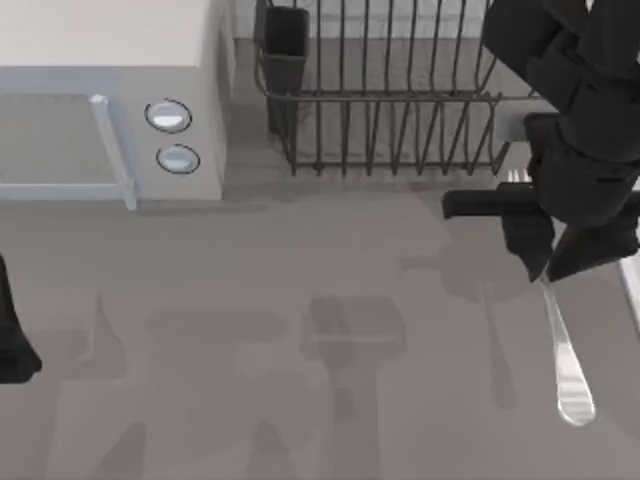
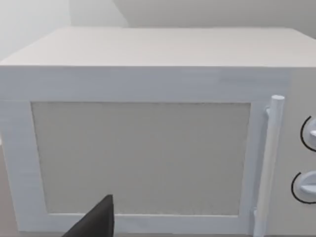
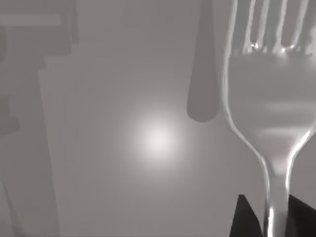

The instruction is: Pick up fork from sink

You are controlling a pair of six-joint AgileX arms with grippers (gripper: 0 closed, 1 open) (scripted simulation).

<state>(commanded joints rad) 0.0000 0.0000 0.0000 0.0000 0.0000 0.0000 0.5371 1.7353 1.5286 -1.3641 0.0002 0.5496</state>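
The fork (image 1: 568, 360) is a shiny silver utensil at the right of the top view, its rounded handle end pointing toward the near edge. My right gripper (image 1: 548, 265) is shut on its neck, just below the tines. In the right wrist view the fork (image 3: 269, 108) hangs close to the camera, with dark fingertips (image 3: 244, 219) on either side of the neck. Its shadow falls apart from it on the pale grey countertop, so the fork is held above the countertop. My left gripper (image 1: 12, 345) is parked at the far left edge.
A white microwave (image 1: 110, 110) with two round knobs stands at the back left and faces the left wrist camera (image 2: 148, 153). A dark wire dish rack (image 1: 380, 90) stands at the back, close behind the right arm. Arm shadows lie across the middle of the countertop.
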